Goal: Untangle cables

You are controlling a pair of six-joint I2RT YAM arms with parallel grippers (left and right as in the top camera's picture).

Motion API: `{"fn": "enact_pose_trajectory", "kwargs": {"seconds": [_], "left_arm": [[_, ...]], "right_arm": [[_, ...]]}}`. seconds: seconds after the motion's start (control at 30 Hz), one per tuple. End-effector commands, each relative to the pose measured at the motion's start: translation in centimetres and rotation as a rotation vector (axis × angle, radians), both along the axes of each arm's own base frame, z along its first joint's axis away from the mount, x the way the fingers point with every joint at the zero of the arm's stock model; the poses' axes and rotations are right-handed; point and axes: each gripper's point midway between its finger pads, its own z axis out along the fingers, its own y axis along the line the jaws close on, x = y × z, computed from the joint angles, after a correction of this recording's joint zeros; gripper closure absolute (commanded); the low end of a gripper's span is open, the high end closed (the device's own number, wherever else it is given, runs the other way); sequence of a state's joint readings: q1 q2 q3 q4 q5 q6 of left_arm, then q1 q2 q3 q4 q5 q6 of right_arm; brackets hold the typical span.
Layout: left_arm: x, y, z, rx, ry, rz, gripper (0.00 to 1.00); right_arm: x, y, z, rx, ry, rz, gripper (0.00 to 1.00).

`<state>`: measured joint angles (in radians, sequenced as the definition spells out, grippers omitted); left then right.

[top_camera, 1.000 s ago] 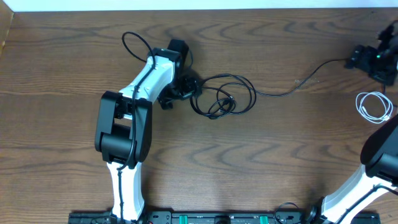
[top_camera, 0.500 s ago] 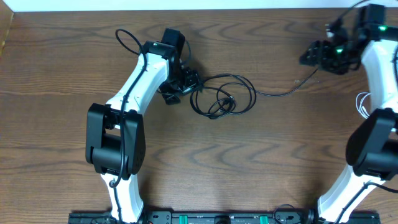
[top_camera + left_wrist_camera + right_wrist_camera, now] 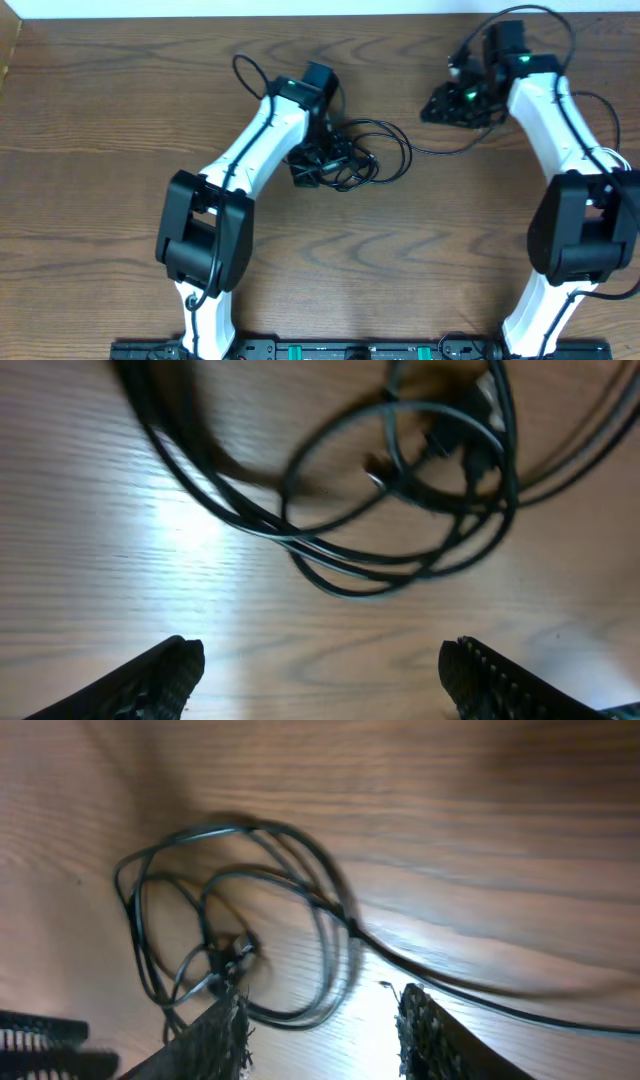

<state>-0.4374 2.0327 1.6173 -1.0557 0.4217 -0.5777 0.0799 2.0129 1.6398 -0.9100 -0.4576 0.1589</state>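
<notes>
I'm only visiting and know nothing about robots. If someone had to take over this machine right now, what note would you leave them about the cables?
Left gripper: open and empty, at the left edge of the black cable tangle.
Right gripper: jaws apart with nothing between them, close to the long tail that runs right from the tangle.
Cables: the tangle lies mid-table, its loops crossing and its plug ends bunched in the middle.
Done: nothing separated.
Left: probably grip a loop and the tail, draw them apart, then lay each cord out alone.
</notes>
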Motion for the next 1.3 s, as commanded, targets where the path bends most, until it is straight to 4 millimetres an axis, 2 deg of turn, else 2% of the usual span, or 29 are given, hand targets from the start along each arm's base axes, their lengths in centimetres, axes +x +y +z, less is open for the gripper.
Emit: {"fn": "enact_pose_trajectory", "kwargs": {"seconds": [0.0,0.1,0.2,0.23,0.27,0.3,0.37,0.4,0.43,0.53,0.57,0.63,0.7,0.77,1.0,1.27], "left_arm": [[-0.8,-0.8,-0.1,-0.009,0.007,-0.026,0.19],[-1.4,-0.5,-1.1,0.019,0.031,0.015,0.19],[-1.8,-0.3,-1.8,0.037,0.070,0.089,0.31],[-1.8,-0.3,-1.8,0.039,0.073,0.108,0.36],[-1.6,-0.4,-1.8,0.037,0.072,0.124,0.38],[-1.3,-0.6,-1.8,0.033,0.067,0.146,0.39],[-1.0,-0.7,-1.8,0.036,0.078,0.221,0.41],[-1.0,-0.8,-1.8,0.044,0.099,0.278,0.47],[-1.0,-0.8,-1.8,0.051,0.114,0.316,0.48],[-1.2,-1.2,-1.8,0.066,0.150,0.422,0.47],[-1.2,-1.4,-1.8,0.069,0.158,0.448,0.47],[-1.3,-1.6,-1.8,0.077,0.176,0.496,0.48],[-1.5,-1.8,-1.8,0.087,0.198,0.550,0.59],[-1.5,-1.8,-1.8,0.095,0.216,0.602,0.61],[-1.4,-1.6,-1.9,0.121,0.252,0.734,0.61],[-0.6,-1.8,-2.1,0.113,0.238,0.794,0.60]], "right_arm": [[-0.8,2.2,-0.3,0.033,0.039,-0.034,0.59],[-1.1,3.2,-0.7,0.044,0.055,-0.053,0.61],[-1.2,4.2,-1.1,0.047,0.043,-0.033,0.62],[-1.2,4.5,-1.2,0.048,0.038,-0.027,0.64],[-1.3,4.8,-1.4,0.048,0.036,-0.020,0.73],[-1.4,5.0,-1.4,0.049,0.035,-0.015,0.78],[-1.5,5.6,-1.5,0.045,0.022,0.018,0.81],[-1.6,5.9,-1.5,0.041,0.010,0.042,0.80],[-1.7,6.3,-1.5,0.040,0.002,0.057,0.78],[-1.9,7.2,-1.4,0.047,0.008,0.055,0.47],[-1.9,7.5,-1.4,0.051,0.011,0.047,0.43],[-1.8,7.9,-1.4,0.053,0.012,0.032,0.44],[-1.7,8.1,-1.4,0.043,0.007,0.022,0.48],[-1.6,8.4,-1.5,0.042,0.001,0.029,0.49],[-1.4,8.2,-2.6,0.006,0.017,-0.006,0.55],[-1.3,8.6,-3.4,0.009,0.025,-0.005,0.55]]}}
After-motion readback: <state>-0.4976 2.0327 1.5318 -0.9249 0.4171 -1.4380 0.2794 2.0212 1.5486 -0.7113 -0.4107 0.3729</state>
